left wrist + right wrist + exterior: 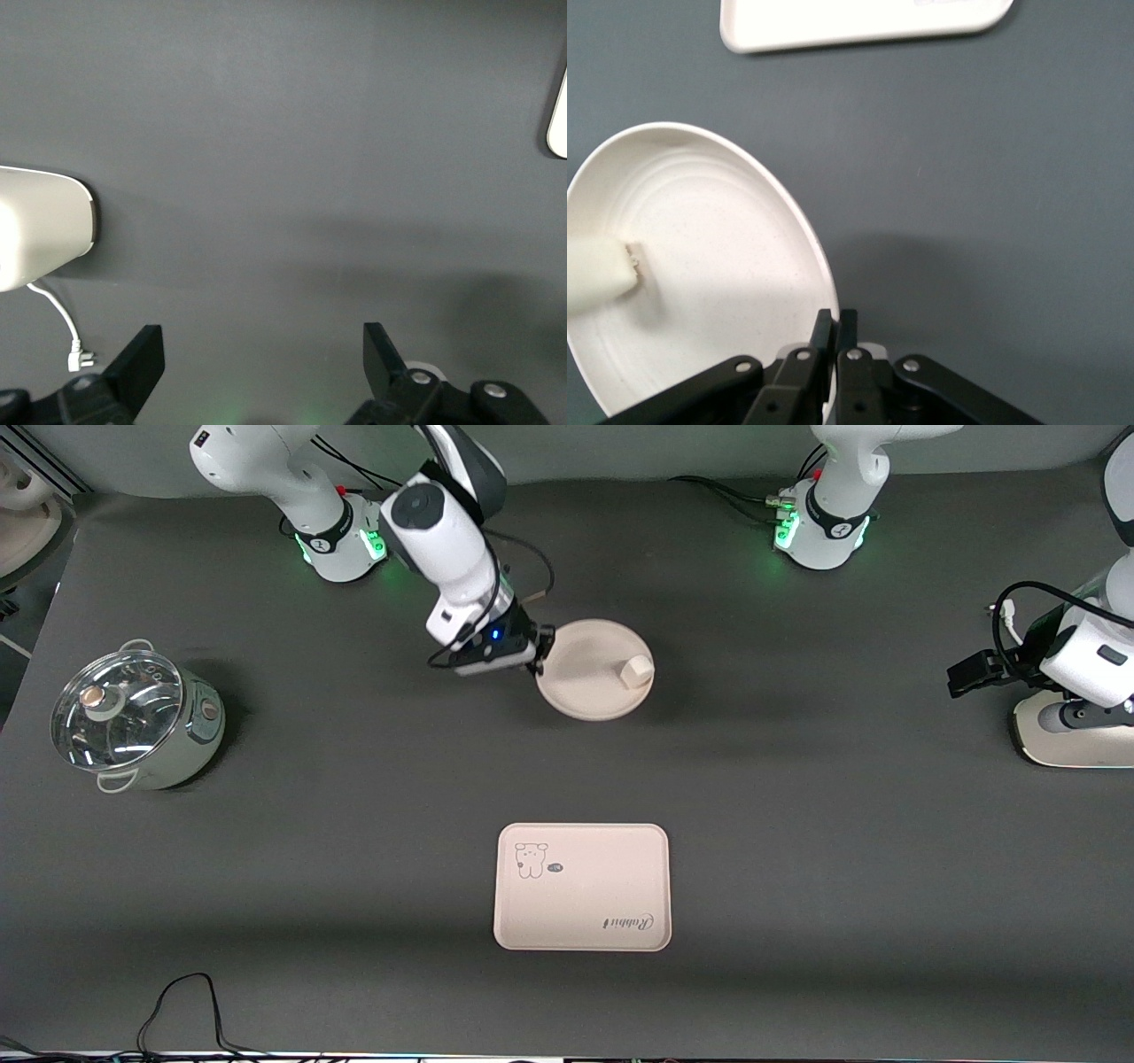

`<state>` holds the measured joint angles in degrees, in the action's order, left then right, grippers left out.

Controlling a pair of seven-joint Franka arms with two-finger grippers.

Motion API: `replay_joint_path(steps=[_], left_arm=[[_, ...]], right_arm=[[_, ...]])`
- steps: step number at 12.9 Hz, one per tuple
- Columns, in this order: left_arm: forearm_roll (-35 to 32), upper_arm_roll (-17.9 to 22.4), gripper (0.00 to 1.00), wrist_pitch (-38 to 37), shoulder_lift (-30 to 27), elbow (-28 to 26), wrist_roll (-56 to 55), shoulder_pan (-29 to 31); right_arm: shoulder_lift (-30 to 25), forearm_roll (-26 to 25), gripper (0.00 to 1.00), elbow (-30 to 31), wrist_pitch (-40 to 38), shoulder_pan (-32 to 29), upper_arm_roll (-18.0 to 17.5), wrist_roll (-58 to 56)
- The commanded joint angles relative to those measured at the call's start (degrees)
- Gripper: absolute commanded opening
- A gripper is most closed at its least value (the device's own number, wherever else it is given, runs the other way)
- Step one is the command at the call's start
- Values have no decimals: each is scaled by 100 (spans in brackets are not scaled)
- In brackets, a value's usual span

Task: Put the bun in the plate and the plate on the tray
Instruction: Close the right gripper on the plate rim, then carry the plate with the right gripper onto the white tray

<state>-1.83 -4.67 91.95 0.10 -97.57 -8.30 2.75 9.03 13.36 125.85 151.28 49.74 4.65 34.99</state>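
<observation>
The round cream plate point(585, 682) hangs in the air between the robot bases and the tray. The small off-white bun point(636, 671) lies in it, near the rim toward the left arm's end. My right gripper point(542, 651) is shut on the plate's rim at the edge toward the right arm's end. The right wrist view shows its fingers point(835, 319) pinching the rim of the plate point(718, 230), with the bun point(598, 274) inside. The tray point(580, 886) with the animal drawing lies empty, nearer the front camera; its edge shows in the right wrist view point(859, 18). My left gripper point(970, 673) waits open and empty.
A pot with a glass lid point(133, 722) stands at the right arm's end of the table. A white appliance base point(1072, 731) with a cable stands under the left arm; it also shows in the left wrist view point(40, 226). My left gripper point(263, 354) is over bare table.
</observation>
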Motion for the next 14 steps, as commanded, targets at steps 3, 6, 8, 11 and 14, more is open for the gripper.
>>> replay_joint_path(steps=[3,6,8,11,14], left_arm=[[-37,1,100,34,-98,-87,83,15],[-37,-8,100,42,-98,-87,83,24],[-37,-8,100,42,-98,-78,91,85],[68,-8,100,60,-89,-78,91,94],[77,-8,100,60,-89,-69,91,94]], right_arm=[[1871,114,0,-2955,-1256,-754,1,-220],[2803,648,0,-4495,-1671,-1220,1,-220],[3366,886,0,-5313,-1881,-1414,1,-220],[3755,1037,0,-5791,-1988,-1581,-8,-229],[4211,1037,0,-5905,-1692,-1783,-16,-553]])
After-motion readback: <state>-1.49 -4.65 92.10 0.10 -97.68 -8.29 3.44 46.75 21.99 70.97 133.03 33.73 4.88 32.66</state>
